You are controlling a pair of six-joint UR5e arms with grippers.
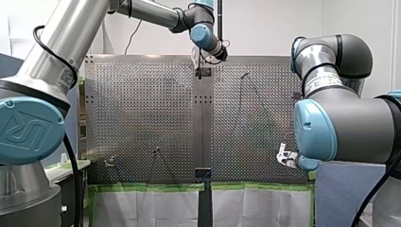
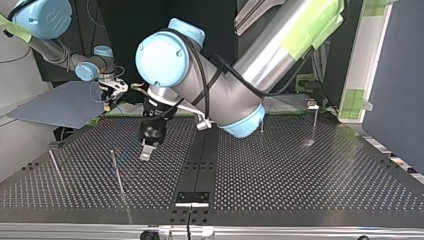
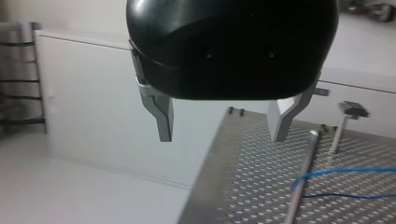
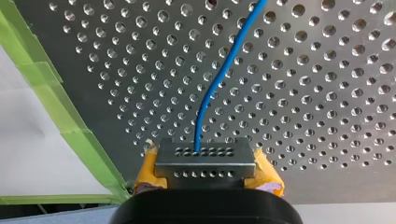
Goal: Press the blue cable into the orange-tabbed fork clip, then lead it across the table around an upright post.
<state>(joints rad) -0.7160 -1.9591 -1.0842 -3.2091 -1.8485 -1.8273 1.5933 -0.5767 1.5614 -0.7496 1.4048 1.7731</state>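
Note:
The blue cable runs over the perforated table into a small grey holed block between the yellow pads of my right gripper, which is shut on it. That gripper sits low at the table's near right corner in the front view. My left gripper is open with nothing between its metal fingers, above the far edge of the table. Beside it the cable loops past an upright post. I cannot make out an orange tab.
A second post with a flat head stands further back beside the left gripper. Thin posts rise at the top view's left and another at its right. Green tape lines the table's near edge.

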